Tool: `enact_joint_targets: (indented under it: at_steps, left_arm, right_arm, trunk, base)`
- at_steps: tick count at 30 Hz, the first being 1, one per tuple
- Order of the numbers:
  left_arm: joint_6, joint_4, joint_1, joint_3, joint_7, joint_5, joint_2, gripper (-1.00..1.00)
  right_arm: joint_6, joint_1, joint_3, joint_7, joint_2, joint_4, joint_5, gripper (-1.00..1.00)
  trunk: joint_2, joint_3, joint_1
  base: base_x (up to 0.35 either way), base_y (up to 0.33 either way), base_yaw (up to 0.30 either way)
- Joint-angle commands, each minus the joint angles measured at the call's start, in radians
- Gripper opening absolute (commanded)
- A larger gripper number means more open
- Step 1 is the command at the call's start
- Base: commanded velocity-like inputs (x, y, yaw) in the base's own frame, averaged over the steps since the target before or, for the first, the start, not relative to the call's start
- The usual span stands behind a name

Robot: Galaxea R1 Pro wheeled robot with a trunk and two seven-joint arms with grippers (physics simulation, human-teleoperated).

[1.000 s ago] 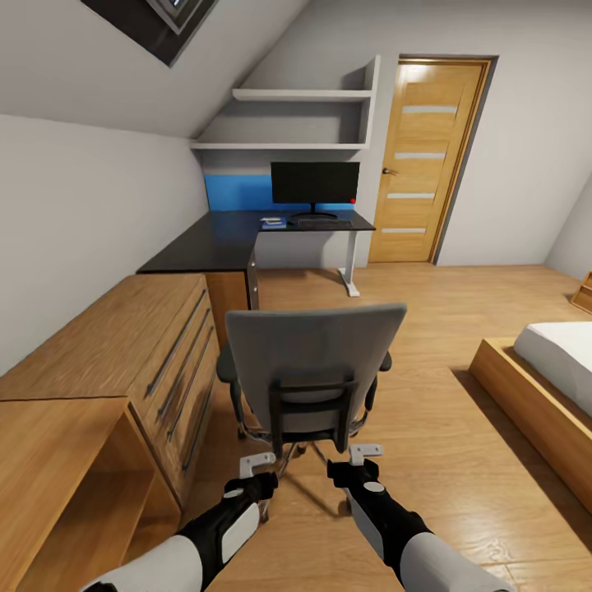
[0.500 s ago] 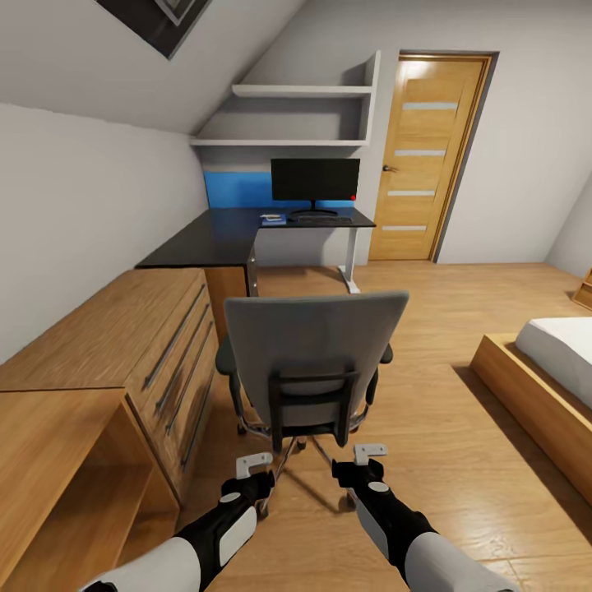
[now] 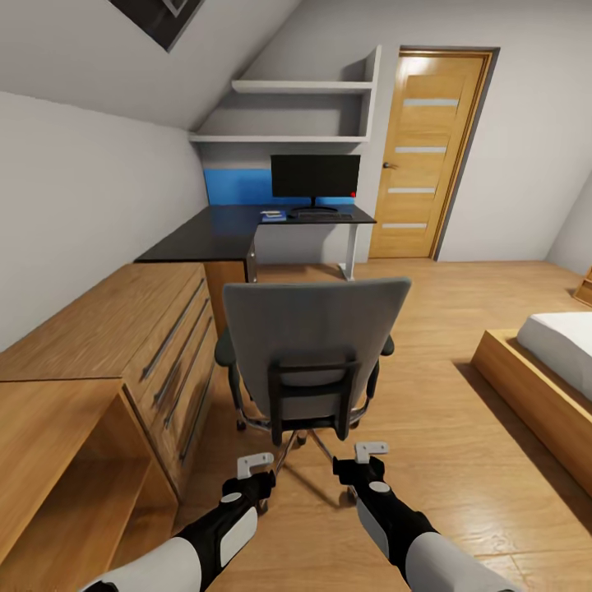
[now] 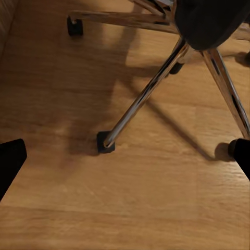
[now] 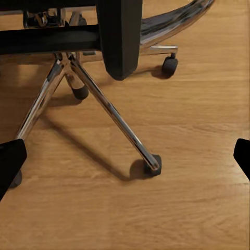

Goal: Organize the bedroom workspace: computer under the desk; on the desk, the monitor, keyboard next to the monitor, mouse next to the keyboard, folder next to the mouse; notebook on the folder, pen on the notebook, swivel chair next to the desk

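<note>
Chair and robot have stayed where they were on the floor over the past second, the far wall and door sitting slightly higher in the head view as the camera sinks. Nearest the camera, the left gripper and right gripper hang low behind the chair, jaws open and empty, each wrist view showing dark fingertips wide apart over bare wood floor. Just ahead stands the chair, its grey back toward the robot, chrome legs and casters spread across the boards, no gripper touching it. Left of it runs a low wooden drawer unit; a bed edges in at right. Farther on, the black L-shaped worktop fills the corner, with the monitor upright on it, the keyboard just in front, and a small blue folder beside that carrying a pale item too small to identify. The step in hand appears to be the last one, bringing the chair to the worktop, which is still well apart. The next move likely calls for closing on the chair back, taking hold or pressing it squarely, and steering clear of the drawers.
</note>
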Motion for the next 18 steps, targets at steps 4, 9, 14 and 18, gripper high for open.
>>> enact_joint_targets:
  at_steps: [4,9,14,18]
  left_arm:
    - [-0.005,0.000,-0.001,-0.009,0.005,0.010,-0.001,1.00]
    - [-0.005,0.000,-0.001,-0.013,0.005,0.010,-0.002,1.00]
    - [-0.003,0.000,-0.001,-0.015,0.005,0.010,-0.005,1.00]
    - [-0.001,-0.003,-0.001,-0.018,0.005,0.010,-0.011,1.00]
  right_arm:
    - [-0.027,-0.001,0.009,-0.005,-0.001,0.005,-0.010,1.00]
    - [-0.029,-0.001,0.012,-0.004,0.000,0.004,-0.009,1.00]
    - [-0.038,-0.001,0.012,-0.001,-0.001,0.006,-0.011,1.00]
    - [-0.063,-0.001,0.012,0.001,0.000,0.006,-0.013,1.00]
  trunk:
    - [-0.029,-0.013,0.015]
    - [-0.064,-0.029,0.034]
    - [-0.099,-0.045,0.054]
    - [-0.127,-0.057,0.069]
  base:
    - [0.000,0.000,0.000]
    - [0.000,0.000,0.000]
    - [0.000,0.000,0.000]
    - [0.000,0.000,0.000]
